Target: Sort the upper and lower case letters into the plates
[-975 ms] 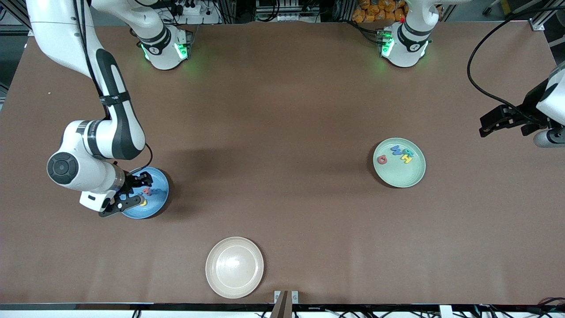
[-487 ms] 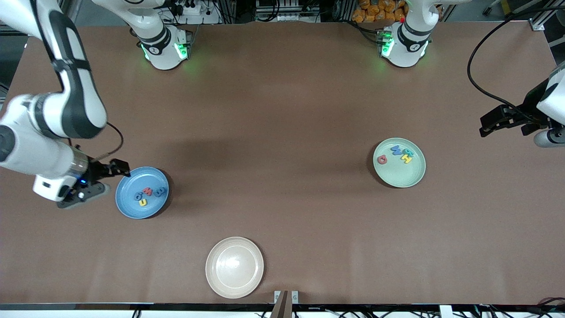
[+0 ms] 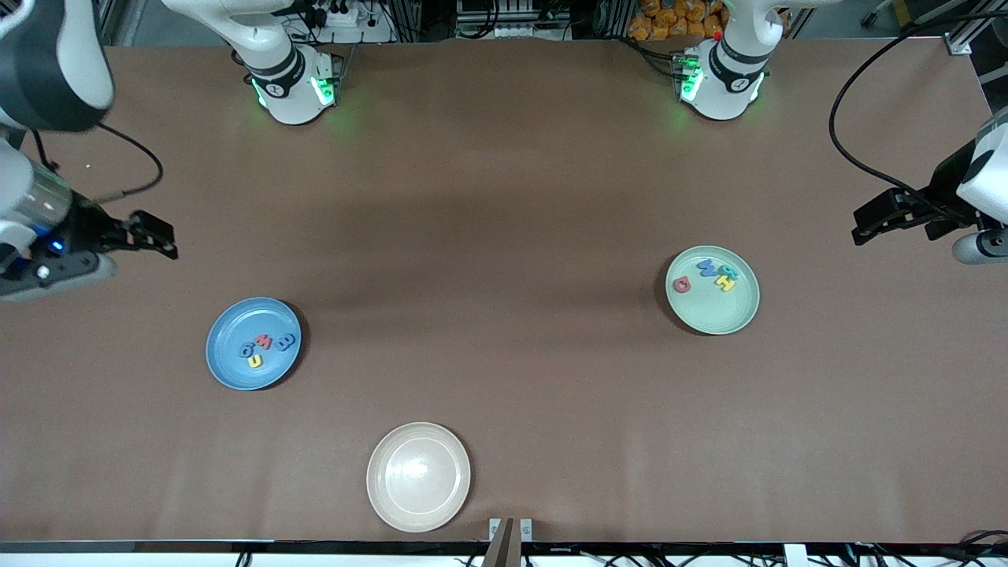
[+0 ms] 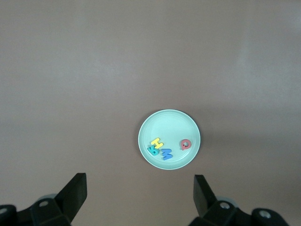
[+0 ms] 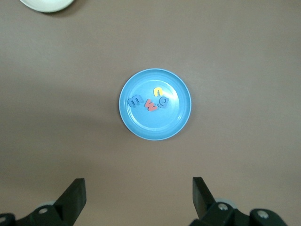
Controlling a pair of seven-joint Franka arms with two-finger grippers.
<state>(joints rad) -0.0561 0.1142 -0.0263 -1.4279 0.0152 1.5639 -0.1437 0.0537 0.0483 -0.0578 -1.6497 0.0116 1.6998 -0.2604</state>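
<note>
Your brown matte tabletop [image 3: 504,236] carries a sky-blue plate [image 3: 228,370], mint plate [image 3: 720,319] and cream-beige plate [image 3: 418,476]; left tool [image 3: 866,224] and right tool [image 3: 153,236] hang wide open, empty.

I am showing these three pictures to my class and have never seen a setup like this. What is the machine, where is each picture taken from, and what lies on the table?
Two robot arms stand at a brown table. One picture looks down from a high camera facing them; the other two come from cameras on the arms' wrists. The left gripper hangs above the mint green plate, which holds four toy letters. The right gripper hangs above the sky blue plate, also holding four. A cream plate lies bare, nearest the high camera. Both sets of jaws are open and hold nothing.
</note>
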